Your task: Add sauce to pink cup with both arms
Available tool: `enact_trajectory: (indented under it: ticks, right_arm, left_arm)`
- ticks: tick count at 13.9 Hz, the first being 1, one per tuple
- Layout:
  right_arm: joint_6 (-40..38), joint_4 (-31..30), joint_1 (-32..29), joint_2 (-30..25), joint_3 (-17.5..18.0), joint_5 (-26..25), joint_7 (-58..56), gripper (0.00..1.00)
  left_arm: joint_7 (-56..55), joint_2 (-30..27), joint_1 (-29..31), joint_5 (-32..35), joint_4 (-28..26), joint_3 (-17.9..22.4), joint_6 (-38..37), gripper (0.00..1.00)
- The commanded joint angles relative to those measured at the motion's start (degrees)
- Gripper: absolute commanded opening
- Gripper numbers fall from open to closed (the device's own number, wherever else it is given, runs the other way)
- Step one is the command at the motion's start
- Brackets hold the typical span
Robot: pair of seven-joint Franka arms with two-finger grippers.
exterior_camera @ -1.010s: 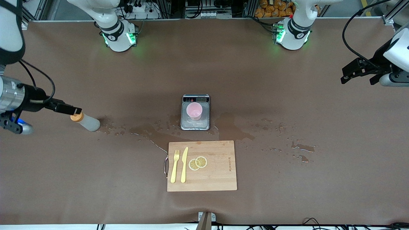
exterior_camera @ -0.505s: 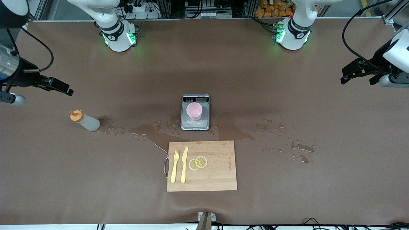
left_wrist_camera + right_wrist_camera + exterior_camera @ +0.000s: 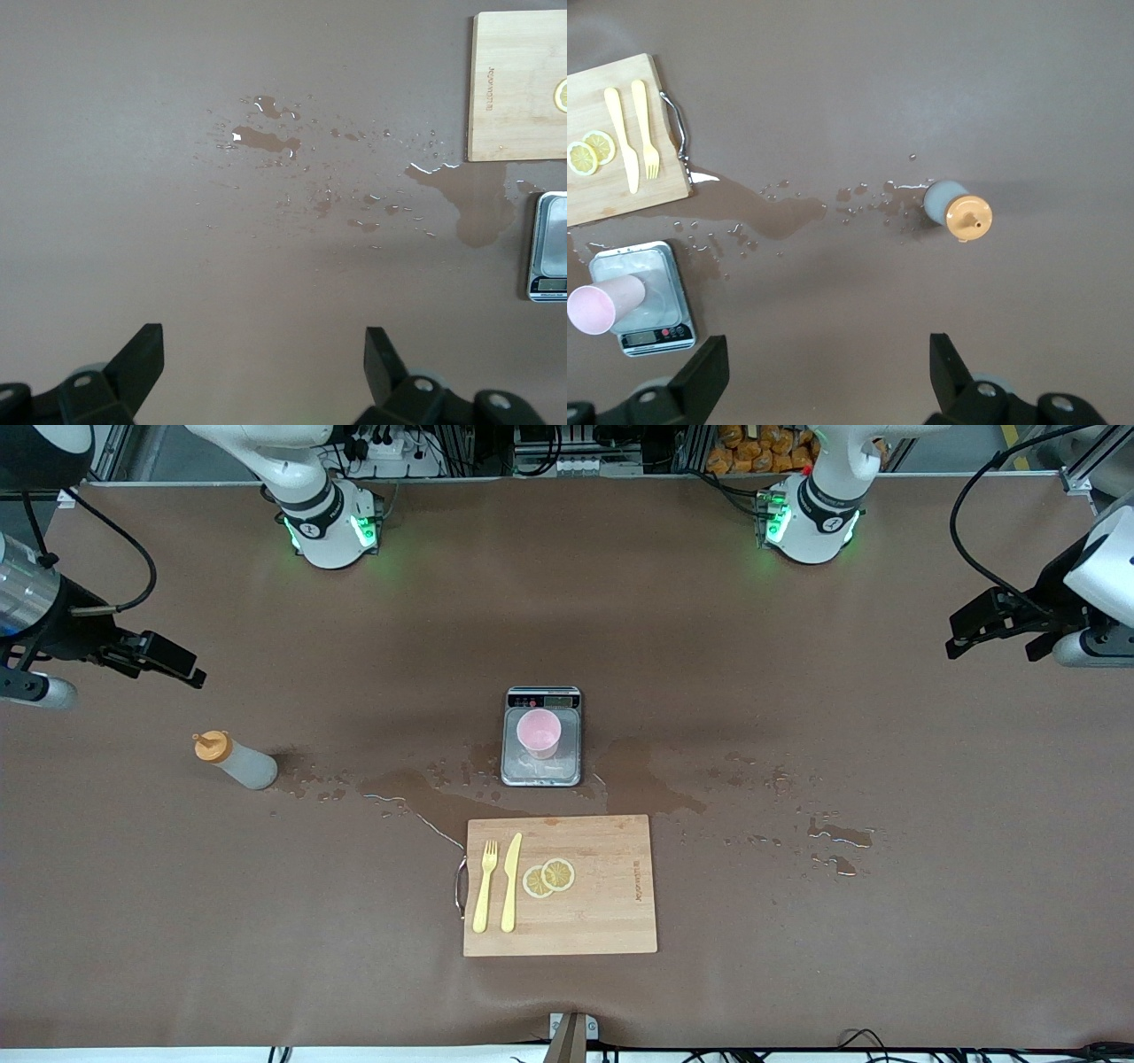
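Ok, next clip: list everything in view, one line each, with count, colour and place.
Bottle: 1, whitish with orange cap, upright near the right arm's end.
Cup: 1, pink, on the scale.
Scale: 1, silver, mid-table.
Board: 1, wooden, nearer the camera than the scale.
Fork, knife: 1 each, yellow, on the board.
Lemon slices: 2, yellow, on the board.
Puddles: several, wet patches.
Left end effector: open, over bare table.
Right end effector: open, above the bottle.
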Motion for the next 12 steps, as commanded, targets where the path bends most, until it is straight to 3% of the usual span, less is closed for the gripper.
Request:
enact_trajectory:
  ticks: [1, 12]
  right_arm:
    - [0.6, 1.2, 1.7, 0.5, -0.3, -2.5, -0.3, 1.00]
    - [1.0, 1.0, 2.7, 0.2, -0.4, -5.4, -0.4, 1.00]
  left_arm:
    - [1.0, 0.2, 0.3, 1.0, 0.8, -0.2, -0.6, 1.00]
    - [1.1, 0.1, 0.2, 1.0, 0.8, -0.3, -0.7, 1.00]
